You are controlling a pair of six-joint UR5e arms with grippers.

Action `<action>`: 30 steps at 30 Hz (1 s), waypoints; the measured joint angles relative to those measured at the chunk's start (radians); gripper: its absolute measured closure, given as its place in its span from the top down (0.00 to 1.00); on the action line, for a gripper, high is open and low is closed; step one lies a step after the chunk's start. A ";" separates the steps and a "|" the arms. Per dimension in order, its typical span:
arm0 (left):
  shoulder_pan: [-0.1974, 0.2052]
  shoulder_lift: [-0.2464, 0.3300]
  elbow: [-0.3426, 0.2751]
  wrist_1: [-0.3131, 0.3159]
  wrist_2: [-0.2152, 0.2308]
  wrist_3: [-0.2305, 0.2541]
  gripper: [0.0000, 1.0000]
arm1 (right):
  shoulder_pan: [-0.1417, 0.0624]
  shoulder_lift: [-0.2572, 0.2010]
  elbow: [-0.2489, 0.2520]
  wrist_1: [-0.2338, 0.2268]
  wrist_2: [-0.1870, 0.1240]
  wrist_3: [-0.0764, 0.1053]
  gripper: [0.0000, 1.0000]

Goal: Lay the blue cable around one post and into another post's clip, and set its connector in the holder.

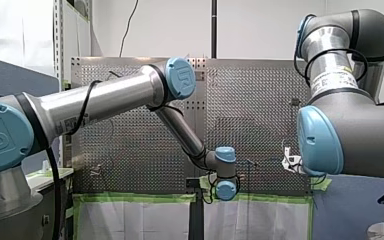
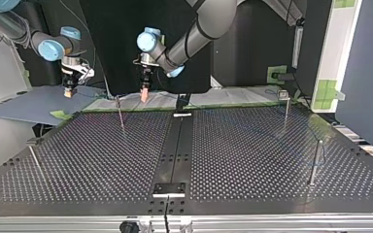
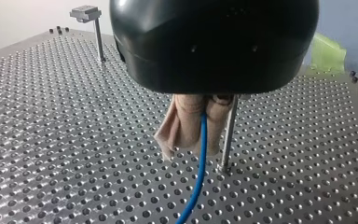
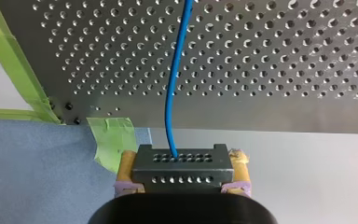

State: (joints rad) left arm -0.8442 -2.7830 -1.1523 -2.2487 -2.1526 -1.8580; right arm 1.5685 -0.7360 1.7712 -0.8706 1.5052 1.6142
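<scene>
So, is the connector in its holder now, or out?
Out. My right gripper grips the connector between its pads, beyond the table's edge.

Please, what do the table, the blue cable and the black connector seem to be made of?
The table looks metal, grey and glossy: its perforated face reflects light. The blue cable seems plastic-sheathed: smooth, bending in a soft curve. The connector is matte black, perhaps plastic or anodised metal.

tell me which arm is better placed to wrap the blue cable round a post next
Left, probably. My left gripper is shut on the blue cable right beside a post. My right gripper holds the connector out past the table edge.
</scene>
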 joint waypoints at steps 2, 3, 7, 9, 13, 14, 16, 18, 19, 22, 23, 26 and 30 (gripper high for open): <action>-0.005 0.000 -0.002 -0.009 -0.005 -0.001 0.04 | 0.000 0.000 0.000 0.000 0.001 0.000 0.00; -0.007 0.000 -0.003 -0.015 -0.008 -0.002 0.04 | -0.001 0.000 0.000 0.000 0.002 0.000 0.00; -0.017 0.001 -0.005 -0.043 -0.006 -0.003 0.04 | -0.006 0.000 0.000 0.000 0.009 0.001 0.00; -0.023 0.001 -0.005 -0.047 -0.003 -0.003 0.04 | -0.008 0.000 0.000 -0.004 0.011 0.002 0.00; -0.034 0.001 -0.007 -0.050 0.001 0.000 0.04 | -0.010 0.000 0.000 -0.013 0.013 0.003 0.00; -0.035 0.001 -0.008 -0.051 0.001 0.001 0.04 | -0.010 0.000 0.000 -0.014 0.013 0.003 0.00; -0.036 0.001 -0.010 -0.051 0.000 0.002 0.04 | -0.011 0.000 0.000 -0.017 0.014 0.003 0.00; -0.033 0.003 -0.015 -0.050 -0.003 0.002 0.04 | -0.011 0.000 0.000 -0.022 0.014 0.004 0.00; -0.031 0.005 -0.021 -0.048 -0.002 0.002 0.04 | -0.012 0.000 0.000 -0.025 0.015 0.004 0.00; -0.026 0.010 -0.041 -0.030 0.003 0.004 0.04 | -0.015 0.001 0.000 -0.029 0.015 0.007 0.00; -0.025 0.011 -0.046 -0.026 0.003 0.004 0.04 | -0.016 0.002 0.000 -0.030 0.018 0.008 0.00; -0.023 0.012 -0.053 -0.016 0.003 0.005 0.04 | -0.020 0.003 0.000 -0.029 0.026 0.010 0.00; -0.017 0.012 -0.055 -0.010 0.006 0.008 0.04 | -0.022 0.003 0.000 -0.027 0.028 0.009 0.00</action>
State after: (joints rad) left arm -0.8616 -2.7712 -1.2071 -2.2590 -2.1462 -1.8495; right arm 1.5463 -0.7329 1.7712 -0.8977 1.5335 1.6234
